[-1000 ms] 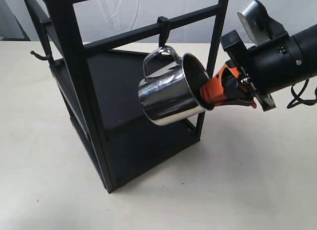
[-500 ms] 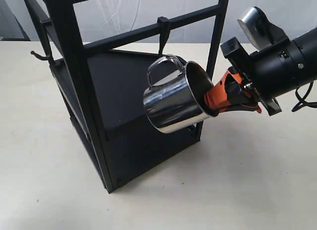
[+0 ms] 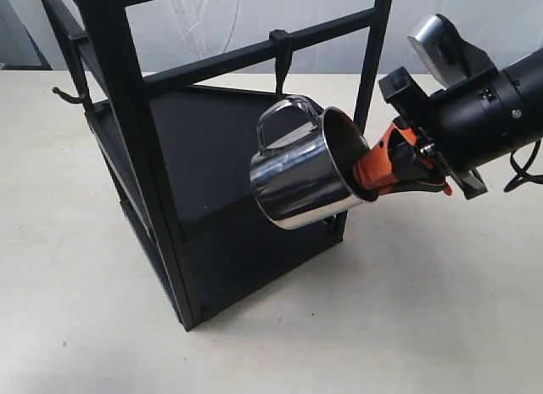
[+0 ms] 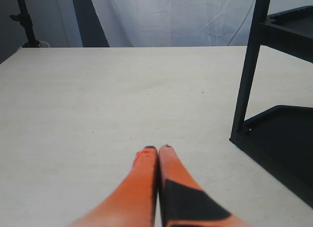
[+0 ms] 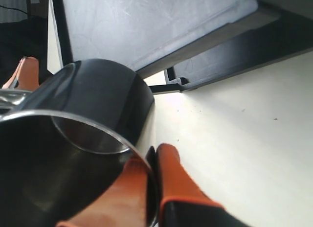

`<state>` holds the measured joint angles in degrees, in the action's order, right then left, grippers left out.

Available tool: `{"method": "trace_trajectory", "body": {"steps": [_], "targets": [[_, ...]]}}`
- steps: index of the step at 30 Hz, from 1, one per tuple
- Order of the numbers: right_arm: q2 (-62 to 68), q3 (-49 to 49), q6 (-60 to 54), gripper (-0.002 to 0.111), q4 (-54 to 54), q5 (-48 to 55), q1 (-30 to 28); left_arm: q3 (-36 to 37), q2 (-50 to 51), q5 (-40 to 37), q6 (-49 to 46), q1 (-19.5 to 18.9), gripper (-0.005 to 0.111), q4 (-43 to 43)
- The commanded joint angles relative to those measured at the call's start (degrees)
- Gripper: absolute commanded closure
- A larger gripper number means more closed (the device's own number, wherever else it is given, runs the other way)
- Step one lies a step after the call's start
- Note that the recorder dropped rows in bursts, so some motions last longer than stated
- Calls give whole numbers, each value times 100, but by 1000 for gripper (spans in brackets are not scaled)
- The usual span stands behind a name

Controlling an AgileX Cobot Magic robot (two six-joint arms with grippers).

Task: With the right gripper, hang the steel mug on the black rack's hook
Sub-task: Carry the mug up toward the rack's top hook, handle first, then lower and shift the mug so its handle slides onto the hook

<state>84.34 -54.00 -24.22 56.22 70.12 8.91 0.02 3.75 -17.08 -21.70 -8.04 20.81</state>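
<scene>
The steel mug (image 3: 301, 177) hangs in the air, tilted on its side with its mouth toward the right arm. My right gripper (image 3: 366, 175) is shut on its rim, one orange finger inside and one outside (image 5: 171, 173). The mug's looped handle (image 3: 278, 118) points up, just below the hook (image 3: 280, 50), a short black peg clipped on the upper crossbar of the black rack (image 3: 136, 139). In the right wrist view the mug (image 5: 73, 153) fills the near side. My left gripper (image 4: 157, 149) is shut and empty, low over the table beside a rack post (image 4: 247, 70).
A thin curved black hook (image 3: 68, 95) sticks out of the rack's far left post. The pale table (image 3: 424, 309) surrounds the rack. White cloth hangs behind the rack.
The right gripper carried the mug slightly down and right; the handle now sits a bit farther below the hook. The left arm's earlier state is not shown.
</scene>
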Motion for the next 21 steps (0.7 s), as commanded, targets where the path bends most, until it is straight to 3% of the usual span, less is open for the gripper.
{"method": "trace_trajectory", "body": {"steps": [1,21], "targets": [[-7,0,-21,109,-457,-16,-25,-2,-41,115,-8,22,105,24],[-7,0,133,109,-33,-16,-25,-2,-41,125,-8,22,105,59]]}}
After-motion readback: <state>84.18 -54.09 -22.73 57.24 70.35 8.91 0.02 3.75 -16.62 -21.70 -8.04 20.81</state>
